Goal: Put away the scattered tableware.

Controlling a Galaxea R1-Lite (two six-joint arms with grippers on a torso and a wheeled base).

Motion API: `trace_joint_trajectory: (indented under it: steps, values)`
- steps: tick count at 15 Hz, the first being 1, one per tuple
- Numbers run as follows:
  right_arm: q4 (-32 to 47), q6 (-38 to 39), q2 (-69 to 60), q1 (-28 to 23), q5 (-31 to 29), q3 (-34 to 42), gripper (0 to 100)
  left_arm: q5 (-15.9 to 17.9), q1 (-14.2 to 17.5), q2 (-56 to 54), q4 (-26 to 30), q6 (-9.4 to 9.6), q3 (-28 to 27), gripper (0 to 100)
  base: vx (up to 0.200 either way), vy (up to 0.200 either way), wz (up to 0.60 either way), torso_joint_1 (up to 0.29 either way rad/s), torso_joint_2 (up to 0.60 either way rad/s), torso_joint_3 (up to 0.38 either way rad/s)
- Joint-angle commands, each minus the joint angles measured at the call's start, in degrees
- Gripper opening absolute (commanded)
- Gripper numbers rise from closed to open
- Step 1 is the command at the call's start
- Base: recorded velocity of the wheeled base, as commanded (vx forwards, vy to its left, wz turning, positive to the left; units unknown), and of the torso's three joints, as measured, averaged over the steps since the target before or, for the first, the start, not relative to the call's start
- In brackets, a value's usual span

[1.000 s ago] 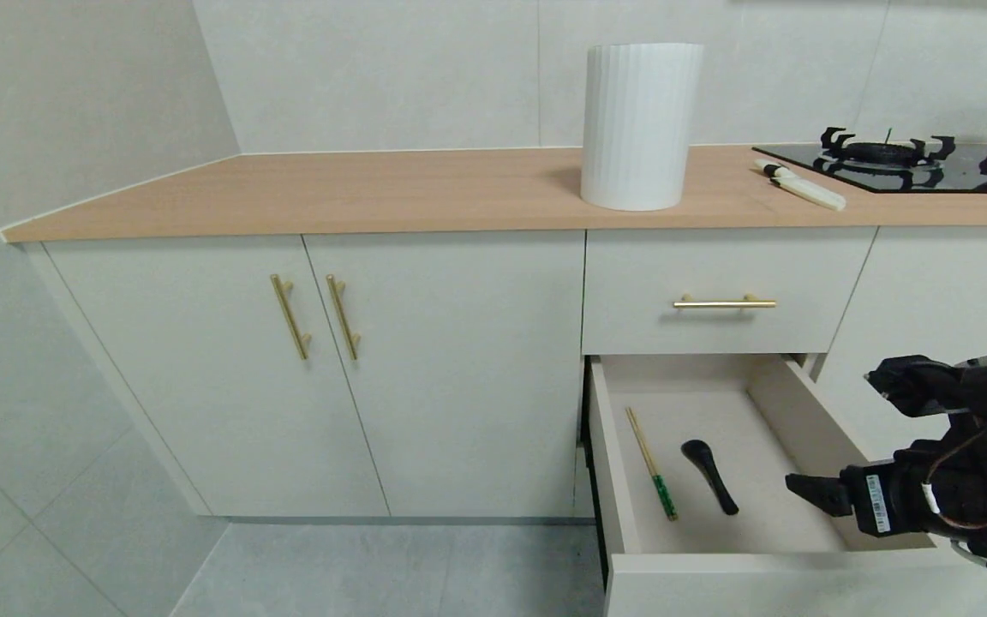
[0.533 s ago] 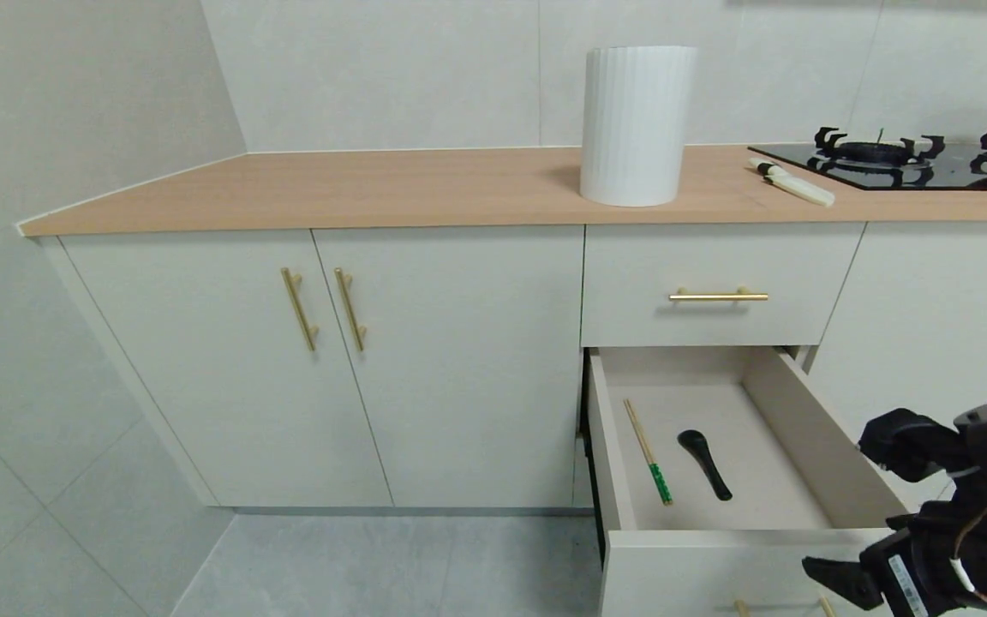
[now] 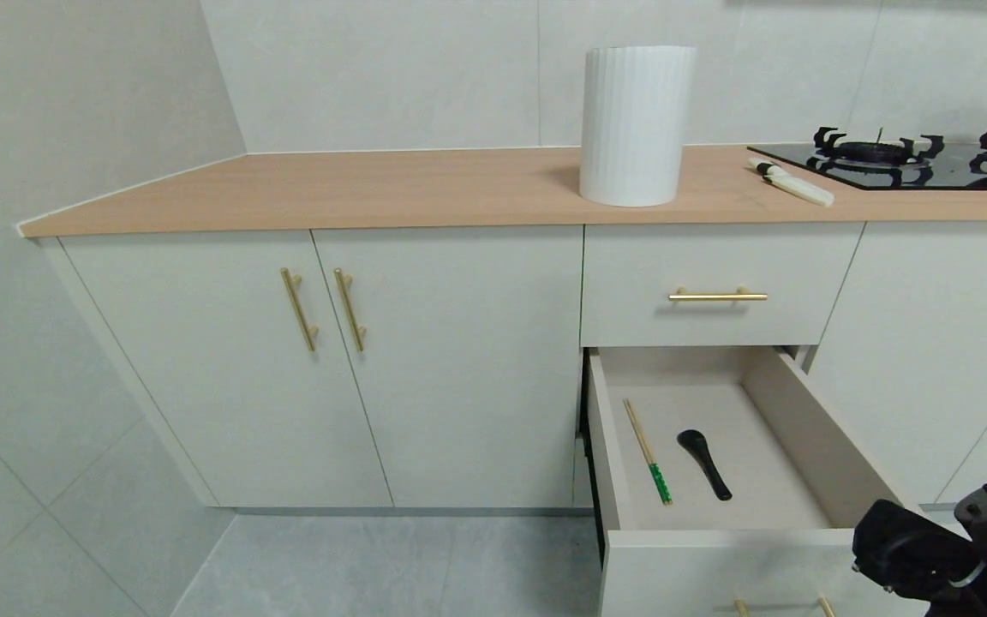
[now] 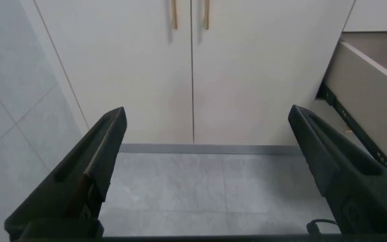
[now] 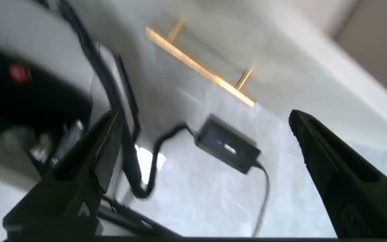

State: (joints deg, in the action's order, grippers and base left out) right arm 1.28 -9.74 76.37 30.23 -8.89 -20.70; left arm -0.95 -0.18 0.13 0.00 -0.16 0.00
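The lower drawer (image 3: 810, 437) stands pulled out. A pair of green-tipped chopsticks (image 3: 649, 452) and a black spoon (image 3: 704, 464) lie side by side on its floor. On the wooden counter a white-handled knife (image 3: 790, 182) lies beside the stove (image 3: 905, 163). My right arm (image 3: 943, 557) hangs low at the drawer's front right corner. Its gripper (image 5: 207, 121) is open and empty, facing the drawer front's gold handle (image 5: 200, 66). My left gripper (image 4: 207, 114) is open and empty, low over the floor before the cabinet doors (image 4: 193, 60).
A tall white ribbed canister (image 3: 636, 125) stands on the counter (image 3: 331, 193) above the drawers. The upper drawer (image 3: 716, 283) is closed. The open drawer's side (image 4: 371, 87) juts out toward the grey tile floor (image 3: 373, 566). A wall closes the left side.
My right arm has pulled out of the drawer and dropped down toward the lower right, its gripper leaving the head view. The camera shifted slightly early on. Chopsticks and spoon stayed put.
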Motion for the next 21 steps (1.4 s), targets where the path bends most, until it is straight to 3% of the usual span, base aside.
trace_joint_trajectory:
  steps: [1,4,9,21]
  values:
    - [-0.3,0.0,3.2,0.4,0.3,0.7,100,0.0,0.0,0.0,0.0,-0.02,0.0,100,0.000,0.000,0.00,0.000,0.00,0.000]
    - [-0.8,0.5,7.7,0.3,0.1,0.4,100,0.0,0.0,0.0,0.0,-0.02,0.0,100,0.000,0.000,0.00,0.000,0.00,0.000]
    - [-10.4,7.2,18.1,-1.8,-0.4,-0.3,100,0.0,0.0,0.0,0.0,-0.11,0.0,100,0.000,0.000,0.00,0.000,0.00,0.000]
    - [-28.4,14.5,25.3,-4.0,-2.3,-0.9,100,0.0,0.0,0.0,0.0,-0.02,0.0,100,0.000,0.000,0.00,0.000,0.00,0.000]
